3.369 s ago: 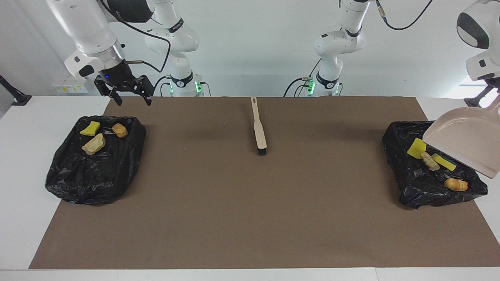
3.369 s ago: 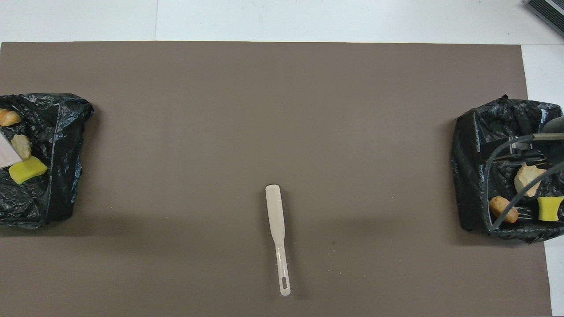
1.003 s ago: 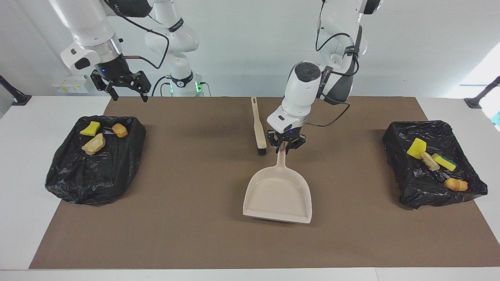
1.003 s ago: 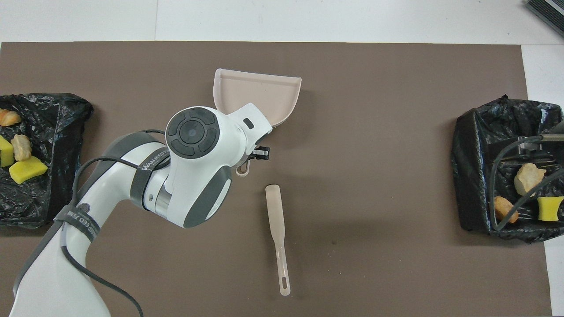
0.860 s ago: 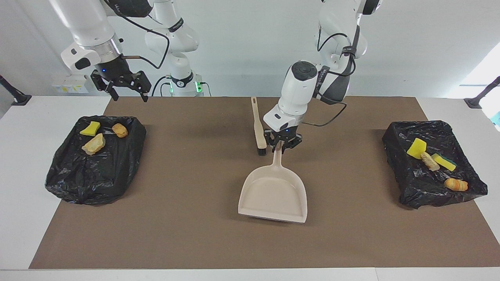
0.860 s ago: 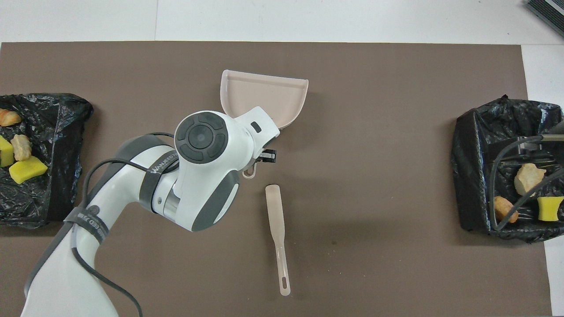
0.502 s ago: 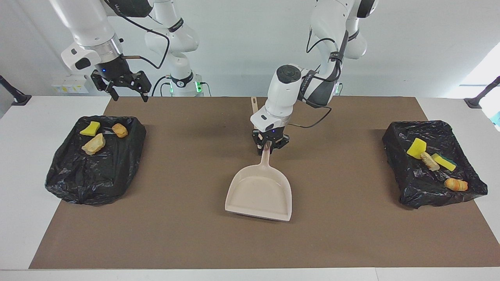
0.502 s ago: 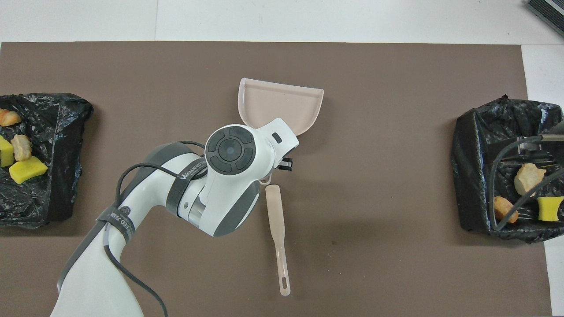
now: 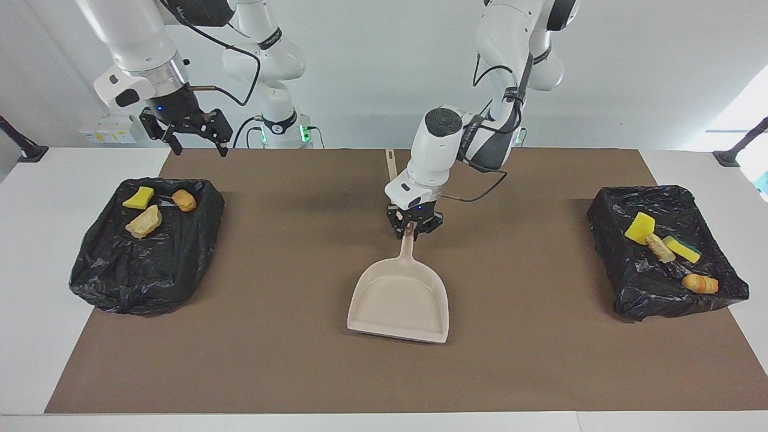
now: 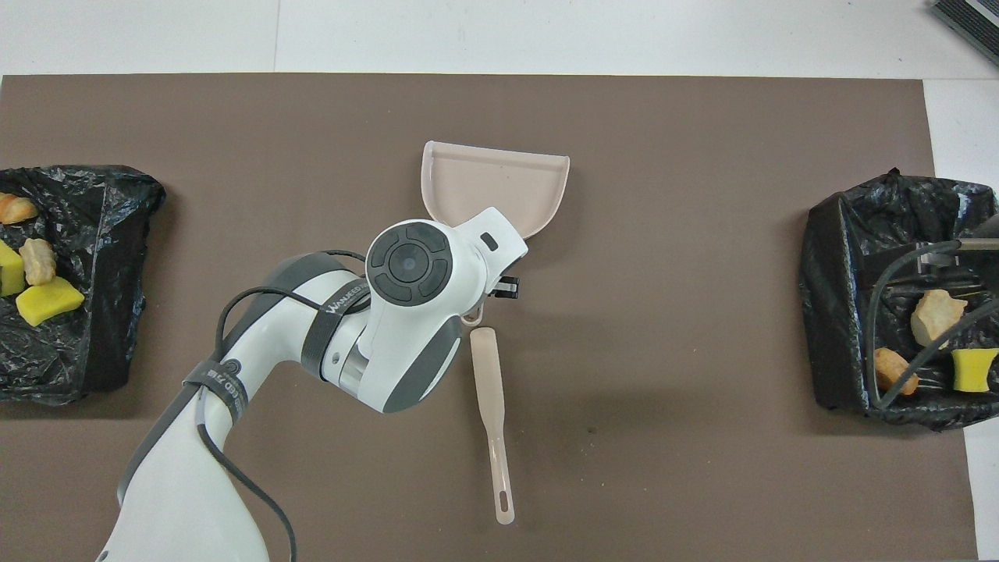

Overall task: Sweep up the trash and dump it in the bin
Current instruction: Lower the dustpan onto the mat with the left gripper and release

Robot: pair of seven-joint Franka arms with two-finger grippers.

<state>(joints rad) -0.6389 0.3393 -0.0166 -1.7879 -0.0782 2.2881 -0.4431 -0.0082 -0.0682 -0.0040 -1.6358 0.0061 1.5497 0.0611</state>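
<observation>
My left gripper (image 9: 413, 227) is shut on the handle of the beige dustpan (image 9: 399, 300), whose empty pan lies low on the middle of the brown mat (image 9: 270, 360). The arm's wrist covers the handle in the overhead view, where only the pan (image 10: 499, 181) shows. A black-lined bin (image 9: 654, 294) at the left arm's end holds several pieces of trash (image 9: 639, 227). Another bin (image 9: 144, 270) at the right arm's end holds a yellow sponge (image 9: 138, 197) and two lumps (image 9: 144, 221). My right gripper (image 9: 193, 143) waits open in the air over that bin.
The beige-handled brush (image 10: 490, 406) lies on the mat nearer to the robots than the dustpan, its bristle end just beside my left gripper. A cable (image 10: 897, 312) from the right arm hangs over the bin at that end.
My left gripper carried the dustpan from over the bin at its end to the mat's middle, then slid it toward the right arm's end; it has almost stopped. The right arm stayed put.
</observation>
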